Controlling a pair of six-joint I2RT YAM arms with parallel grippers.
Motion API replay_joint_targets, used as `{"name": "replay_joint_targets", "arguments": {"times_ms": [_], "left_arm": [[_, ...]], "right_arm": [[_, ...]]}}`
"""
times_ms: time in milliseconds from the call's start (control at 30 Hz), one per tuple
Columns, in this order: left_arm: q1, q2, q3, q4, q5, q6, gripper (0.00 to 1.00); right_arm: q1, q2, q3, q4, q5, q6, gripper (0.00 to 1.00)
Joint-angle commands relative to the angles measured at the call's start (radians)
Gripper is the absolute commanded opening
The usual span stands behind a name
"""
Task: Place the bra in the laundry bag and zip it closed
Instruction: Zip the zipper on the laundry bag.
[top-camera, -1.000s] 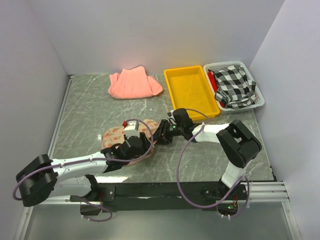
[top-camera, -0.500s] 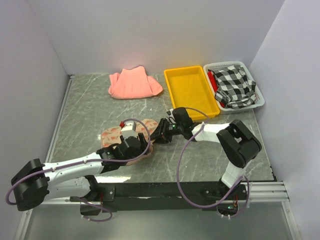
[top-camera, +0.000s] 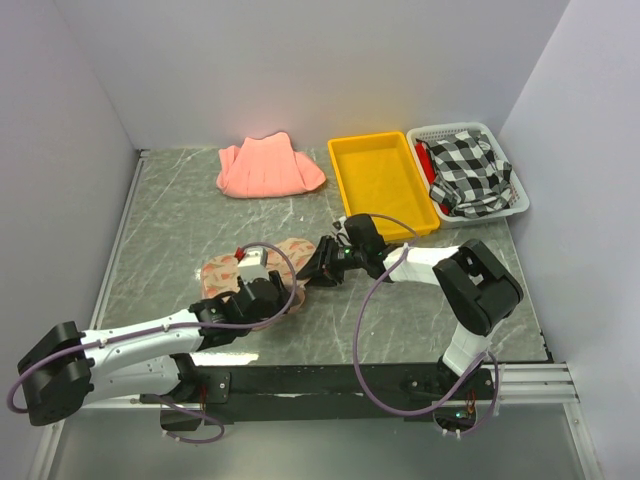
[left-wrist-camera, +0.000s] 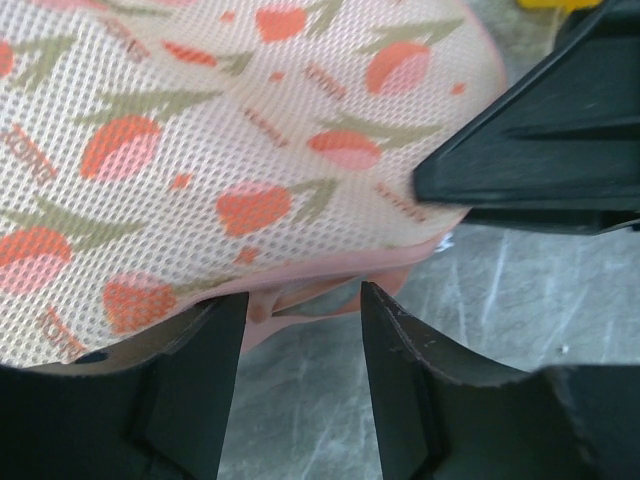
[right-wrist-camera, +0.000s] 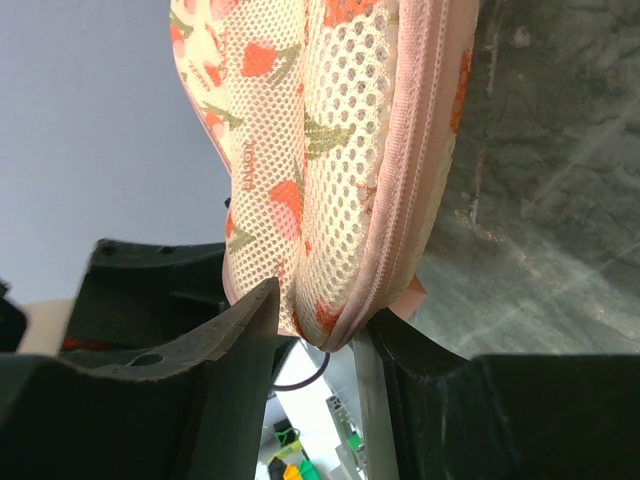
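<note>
Marble tabletop (top-camera: 180, 220): right pincer (right-wrist-camera: 322, 315) tight on laundry bag (right-wrist-camera: 330, 120), left pincer (left-wrist-camera: 302, 302) agape.

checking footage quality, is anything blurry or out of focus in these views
Left wrist: laundry bag mesh sharp, left gripper fingers dark and soft-edged. Right wrist: mesh crisp, background beyond the right gripper blurred. Top external: even light, soft shadows, no harsh glare.
</note>
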Motion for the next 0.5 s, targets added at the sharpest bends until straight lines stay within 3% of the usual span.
{"name": "replay_joint_targets", "arguments": {"times_ms": [0,167,333,467], "left_arm": [[-0.006,0.003,-0.024,0.054,-0.034,-0.010,0.56],[-0.006,-0.015,-0.045,0.100,-0.077,0.011,0.55],[-0.006,-0.058,-0.041,0.109,-0.122,0.033,0.69],[-0.004,-0.023,-0.028,0.121,-0.123,0.021,0.68]], "right_arm": [[0.007,-0.007,0.038,0.015,-0.002,-0.008,0.43],[0.007,-0.016,0.037,0.015,-0.002,-0.013,0.43],[0.007,-0.019,0.028,0.026,-0.004,-0.006,0.43],[0.007,-0.017,0.026,0.029,-0.002,-0.006,0.43]]}}
